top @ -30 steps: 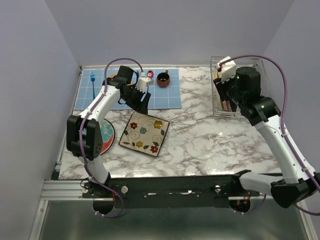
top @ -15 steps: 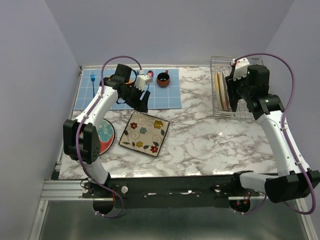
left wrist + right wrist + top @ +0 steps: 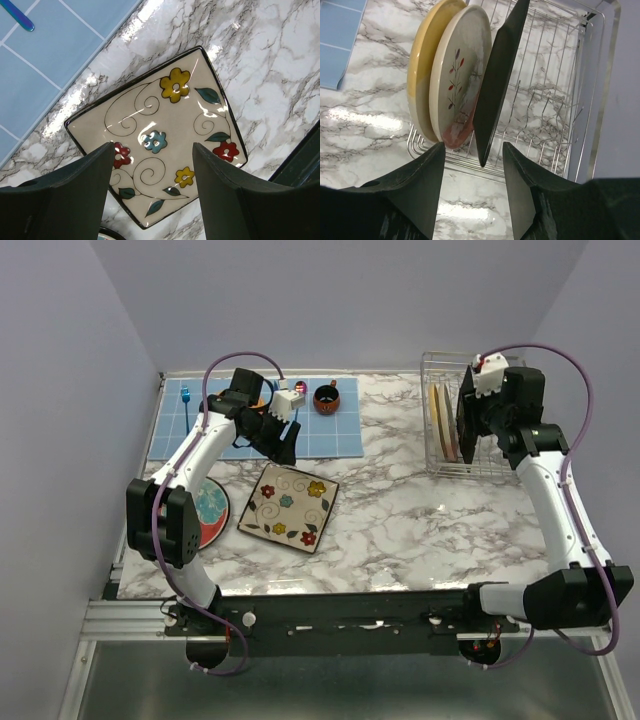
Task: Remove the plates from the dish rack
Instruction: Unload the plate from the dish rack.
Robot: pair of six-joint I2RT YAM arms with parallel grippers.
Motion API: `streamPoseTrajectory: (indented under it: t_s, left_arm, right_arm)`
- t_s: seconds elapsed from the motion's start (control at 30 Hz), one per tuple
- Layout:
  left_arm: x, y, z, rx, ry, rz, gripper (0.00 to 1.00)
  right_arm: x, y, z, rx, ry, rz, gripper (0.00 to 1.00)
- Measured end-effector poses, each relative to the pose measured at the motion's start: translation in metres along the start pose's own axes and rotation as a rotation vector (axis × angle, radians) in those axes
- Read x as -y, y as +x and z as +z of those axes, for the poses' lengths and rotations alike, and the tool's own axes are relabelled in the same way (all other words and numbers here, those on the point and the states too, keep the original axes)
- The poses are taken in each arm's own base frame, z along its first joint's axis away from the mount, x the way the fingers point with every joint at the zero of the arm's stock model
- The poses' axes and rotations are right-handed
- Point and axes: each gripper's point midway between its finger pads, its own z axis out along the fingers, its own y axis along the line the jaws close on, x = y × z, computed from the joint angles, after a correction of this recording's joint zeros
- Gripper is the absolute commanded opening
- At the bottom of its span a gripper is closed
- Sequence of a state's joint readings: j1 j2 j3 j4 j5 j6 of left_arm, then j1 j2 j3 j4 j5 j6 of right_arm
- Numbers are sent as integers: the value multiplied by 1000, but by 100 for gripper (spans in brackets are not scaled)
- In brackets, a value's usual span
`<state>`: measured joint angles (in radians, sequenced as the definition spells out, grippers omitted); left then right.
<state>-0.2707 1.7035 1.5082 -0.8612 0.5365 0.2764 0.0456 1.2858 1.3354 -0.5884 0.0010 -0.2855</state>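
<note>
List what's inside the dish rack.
The dish rack holds three plates on edge: a yellow plate, a cream sprig plate, a dark square plate. Anything behind the yellow plate is covered.

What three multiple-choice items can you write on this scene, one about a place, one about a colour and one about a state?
1. Where is the square floral plate?
A. on the floor
B. lying flat on the marble table
C. leaning on the back wall

2. What colour is the mat at the far left of the table?
A. blue
B. red
C. green

3. How is the left gripper?
A. shut on a spoon
B. shut tight on nothing
C. open, holding nothing

Answers:
1 B, the plate lies flat on the marble, close to the mat.
2 A, the mat is light blue with a pale grid.
3 C, its jaws stand apart above the floral plate, with nothing between them.
</note>
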Motion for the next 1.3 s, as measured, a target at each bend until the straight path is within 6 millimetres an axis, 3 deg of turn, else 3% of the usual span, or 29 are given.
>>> streamPoseTrajectory:
  t_s: [0.77, 1.03, 1.13, 1.3]
  left_arm:
    - [1, 4, 3, -6, 13, 3, 73]
    - [2, 13, 7, -25, 24, -3, 73]
    - [2, 17, 9, -32, 26, -5, 73]
    - [2, 20, 10, -39, 29, -5, 73]
  right_arm:
    - [1, 23, 42, -36, -26, 18, 56]
    - [6, 45, 60, -79, -19, 35, 52]
    - [6, 47, 66, -84, -21, 36, 43]
    - [2, 50, 73, -89, -41, 44, 21]
